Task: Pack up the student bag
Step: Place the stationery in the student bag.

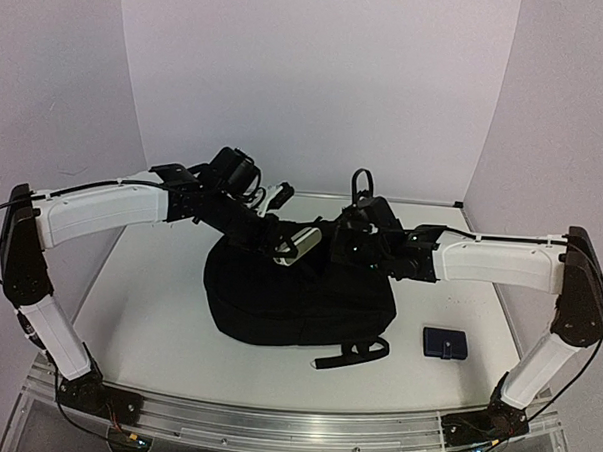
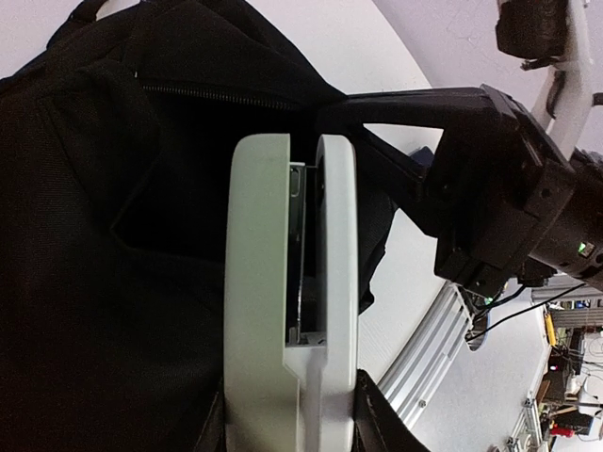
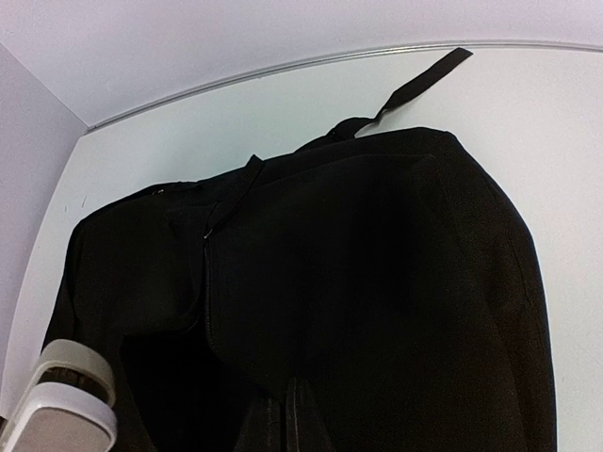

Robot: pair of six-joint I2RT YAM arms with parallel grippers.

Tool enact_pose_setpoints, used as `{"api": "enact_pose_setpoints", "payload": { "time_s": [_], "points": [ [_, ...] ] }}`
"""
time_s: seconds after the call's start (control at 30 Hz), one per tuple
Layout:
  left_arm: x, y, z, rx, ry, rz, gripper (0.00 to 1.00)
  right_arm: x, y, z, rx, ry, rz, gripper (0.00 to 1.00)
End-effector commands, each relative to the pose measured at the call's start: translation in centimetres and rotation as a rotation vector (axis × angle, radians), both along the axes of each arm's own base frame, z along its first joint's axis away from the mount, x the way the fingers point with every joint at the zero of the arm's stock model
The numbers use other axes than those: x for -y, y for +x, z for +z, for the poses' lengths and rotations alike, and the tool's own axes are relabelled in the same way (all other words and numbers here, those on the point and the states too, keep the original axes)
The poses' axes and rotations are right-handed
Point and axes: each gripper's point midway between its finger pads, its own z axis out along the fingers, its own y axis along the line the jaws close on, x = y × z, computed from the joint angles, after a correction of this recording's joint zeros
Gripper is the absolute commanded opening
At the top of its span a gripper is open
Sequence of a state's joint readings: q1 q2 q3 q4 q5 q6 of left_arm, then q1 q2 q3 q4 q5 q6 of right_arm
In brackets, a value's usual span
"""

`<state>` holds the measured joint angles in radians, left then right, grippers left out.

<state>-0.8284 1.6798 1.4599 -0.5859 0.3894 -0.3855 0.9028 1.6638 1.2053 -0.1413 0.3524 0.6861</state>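
The student bag point(image 1: 278, 305) lies on the table point(image 1: 158, 310), its zipper point(image 2: 217, 94) edge pinched by the closed right gripper point(image 2: 332, 106), the left gripper point(image 2: 301, 151) just beside, its 2 black fingers point(image 2: 254, 282) narrowly apart, a pale green and white object held between them, a dark-blue pouch point(image 1: 444, 343) lying right of the bag.

student bag point(image 1: 298, 296): plain matte black all over, straps same black. zipper point(image 2: 217, 94) on it dull grey. small pouch point(image 1: 444, 343) dark blue. table point(image 1: 148, 309) white, rail point(image 1: 273, 425) along near edge silver. arms point(image 1: 102, 212) white shells, black joints. left gripper point(image 2: 303, 155) black, object in it pale green and white. walls point(image 1: 318, 77) faint lilac.
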Motion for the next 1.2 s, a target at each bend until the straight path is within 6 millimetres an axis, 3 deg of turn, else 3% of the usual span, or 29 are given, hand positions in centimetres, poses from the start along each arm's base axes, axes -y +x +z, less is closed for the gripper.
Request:
{"api": "enact_pose_setpoints", "payload": {
  "time_s": [0.0, 0.27, 0.6, 0.8, 1.0, 1.17],
  "points": [
    [1.1, 0.1, 0.1, -0.029, 0.007, -0.044, 0.15, 0.4, 0.6, 4.7, 0.092, 0.086, -0.023, 0.0],
    [2.3, 1.2, -2.0, -0.08, 0.046, -0.043, 0.15, -0.8, 0.7, 5.2, 0.094, 0.101, 0.021, 0.0],
    [6.0, 7.4, -1.3, -0.005, -0.118, 0.039, 0.14, -2.1, 0.2, 4.0, 0.054, 0.133, 0.071, 0.0],
    [8.7, 9.7, -1.4, 0.022, -0.211, 0.039, 0.15, -3.1, 0.0, 3.1, 0.028, 0.152, 0.1, 0.0],
    [10.1, 10.6, -2.8, 0.016, -0.238, 0.02, 0.22, -3.6, 0.2, 2.2, 0.015, 0.149, 0.107, 0.0],
    [10.2, 10.0, -2.2, 0.022, -0.261, -0.014, 0.39, -3.5, 0.6, 2.2, 0.02, 0.146, 0.086, 0.0]
  ]
}}
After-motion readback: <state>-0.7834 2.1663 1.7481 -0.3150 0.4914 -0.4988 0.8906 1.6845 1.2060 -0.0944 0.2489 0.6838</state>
